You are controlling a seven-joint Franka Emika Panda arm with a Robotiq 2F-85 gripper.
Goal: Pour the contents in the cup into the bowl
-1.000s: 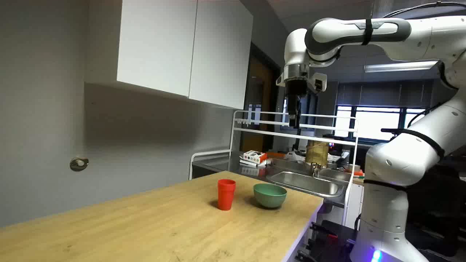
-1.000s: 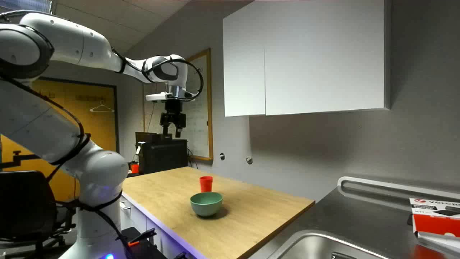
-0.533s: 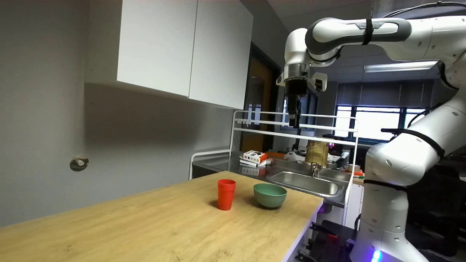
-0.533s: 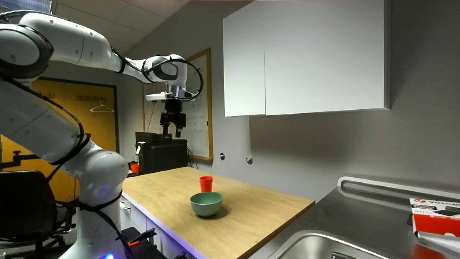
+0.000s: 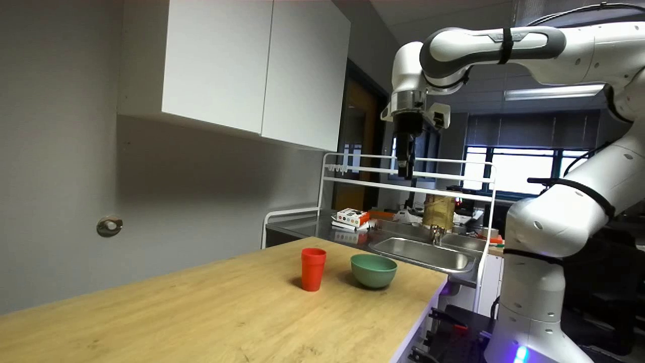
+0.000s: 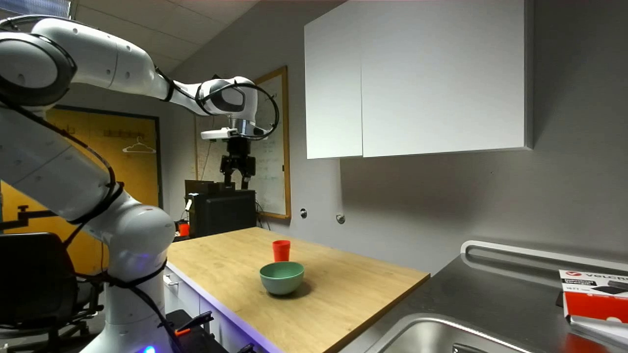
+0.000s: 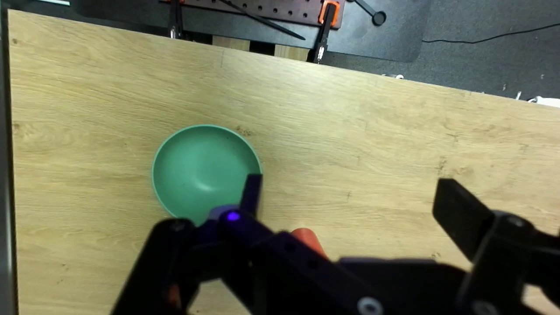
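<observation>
Looks like you're pre-grasp, gripper (image 6: pixel 236 185) spread and empty, so line up and lower around the cup (image 5: pixel 313 270).

The glossy white, rounded robot arm (image 5: pixel 557 222) is pitted with small round grey dimples (image 5: pixel 538 225) and edged in places by curved dark-grey trim (image 5: pixel 433 66). Flat black bands (image 5: pixel 506 45) wrap it at intervals. In an exterior view, a slender black cable (image 6: pixel 277 110) curves in a wide loop past a shiny silver collar (image 6: pixel 240 126), beside a thin white boxy housing (image 6: pixel 216 134). In the wrist view, the angular, matte-black fingers (image 7: pixel 461 218) join a black linkage (image 7: pixel 288 264) with a round silver screw (image 7: pixel 369 306) and a glowing violet dot (image 7: pixel 233 216). A bright blue light (image 5: pixel 521 354) shines on the white base (image 5: pixel 534 312).
</observation>
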